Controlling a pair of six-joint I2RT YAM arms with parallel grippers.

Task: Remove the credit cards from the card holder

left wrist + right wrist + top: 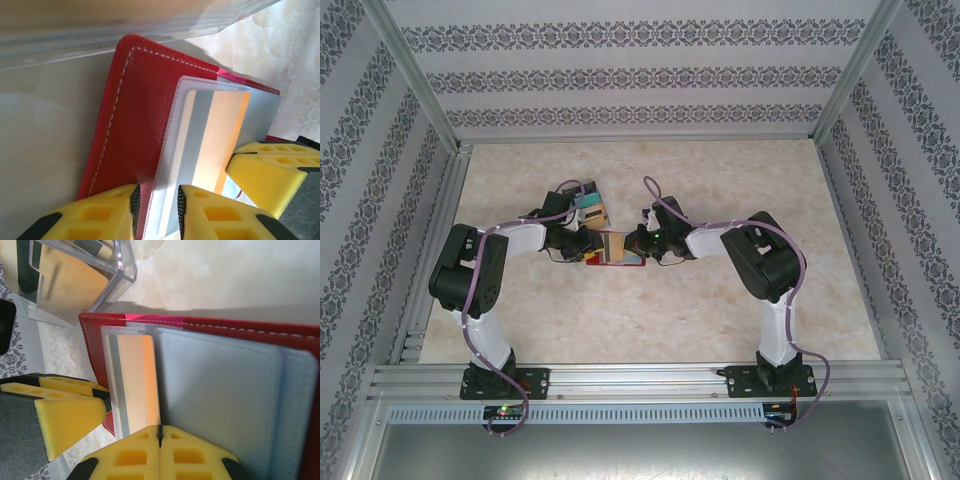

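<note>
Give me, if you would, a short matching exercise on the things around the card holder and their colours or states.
Things:
1. card holder
2. card
3. right gripper
4. clear box

Descriptions:
A. shut, pinching the card's orange edge
B. striped orange and grey
C. red, lying open
D. has tan and dark contents

Pairs: 1-C, 2-B, 3-A, 4-D

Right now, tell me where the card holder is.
Top view: the card holder lies open at mid-table, between the left end effector and the right end effector, with the clear box just behind it.
</note>
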